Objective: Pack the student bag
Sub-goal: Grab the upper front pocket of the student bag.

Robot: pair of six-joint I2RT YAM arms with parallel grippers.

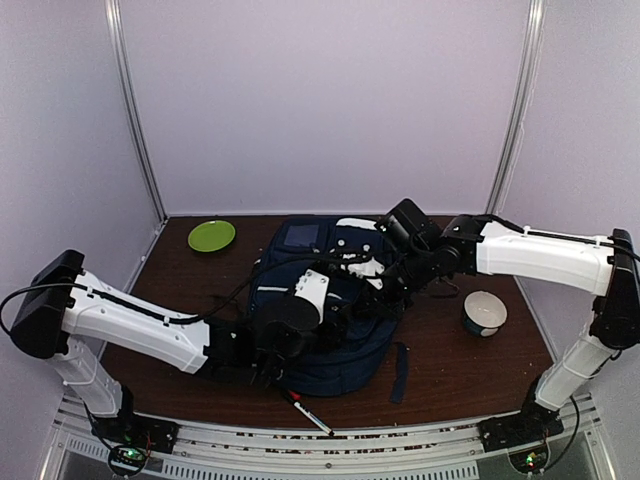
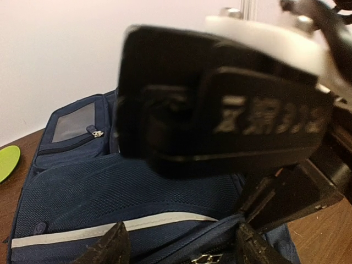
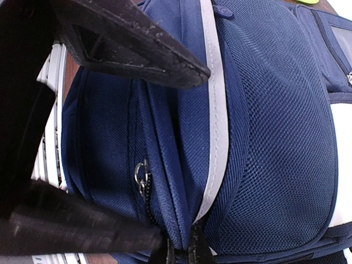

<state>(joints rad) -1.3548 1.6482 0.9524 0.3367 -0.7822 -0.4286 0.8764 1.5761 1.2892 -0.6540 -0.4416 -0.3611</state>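
Note:
The student bag [image 1: 310, 260] lies flat mid-table, navy with a white reflective stripe [image 3: 215, 110]. My right gripper [image 1: 378, 295] reaches in from the right. In the right wrist view it [image 3: 183, 254] is shut on a fold of the bag's fabric beside the stripe. My left gripper [image 1: 340, 318] reaches over the bag from the left. In the left wrist view it [image 2: 184, 247] is open, fingers spread over the zip edge and a metal zip pull [image 3: 141, 175]. The right gripper's black body [image 2: 231, 121] fills about a third of the left wrist view.
A green plate [image 1: 211, 235] lies at the back left. A white bowl [image 1: 485, 312] stands right of the bag. A pen [image 1: 308, 412] lies near the front edge. A dark strap [image 1: 400, 370] trails off the bag's front right corner.

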